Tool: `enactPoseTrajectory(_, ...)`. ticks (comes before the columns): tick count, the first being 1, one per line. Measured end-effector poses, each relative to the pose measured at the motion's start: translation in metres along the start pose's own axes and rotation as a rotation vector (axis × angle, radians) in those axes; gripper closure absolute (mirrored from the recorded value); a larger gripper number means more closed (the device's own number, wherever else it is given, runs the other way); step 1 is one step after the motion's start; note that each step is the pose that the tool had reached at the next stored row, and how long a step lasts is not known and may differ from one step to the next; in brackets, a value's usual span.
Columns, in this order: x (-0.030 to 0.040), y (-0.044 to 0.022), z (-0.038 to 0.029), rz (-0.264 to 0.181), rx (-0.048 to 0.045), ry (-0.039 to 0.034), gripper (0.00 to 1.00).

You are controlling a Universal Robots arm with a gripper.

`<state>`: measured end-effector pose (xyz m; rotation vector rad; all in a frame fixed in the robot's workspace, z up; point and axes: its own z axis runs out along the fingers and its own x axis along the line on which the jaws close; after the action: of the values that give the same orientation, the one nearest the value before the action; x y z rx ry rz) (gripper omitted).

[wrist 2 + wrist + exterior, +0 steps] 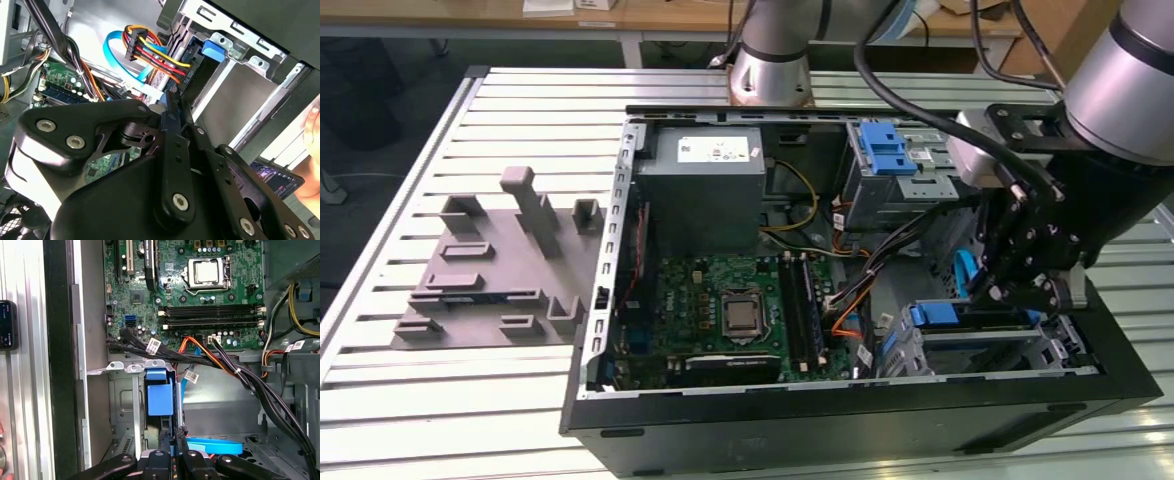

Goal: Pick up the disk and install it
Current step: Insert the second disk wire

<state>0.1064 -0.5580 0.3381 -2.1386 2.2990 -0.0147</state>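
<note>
Disk (160, 399), edge-on with its blue bracket up, is seen partly seated in the drive cage (125, 410) at the open computer case's (607, 300) front corner, clenched between the fingers (172, 452); insertion step judged under way, calling for a straight push home.

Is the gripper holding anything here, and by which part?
The gripper appears shut on the disk, pinching the edge of its blue bracket, in the drive cage.
</note>
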Motion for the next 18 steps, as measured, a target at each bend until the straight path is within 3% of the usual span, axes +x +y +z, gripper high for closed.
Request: enactPoseTrajectory(18,-0.0002,-0.0028,0.0043,0.003,-0.0044,0.0002,0.84)
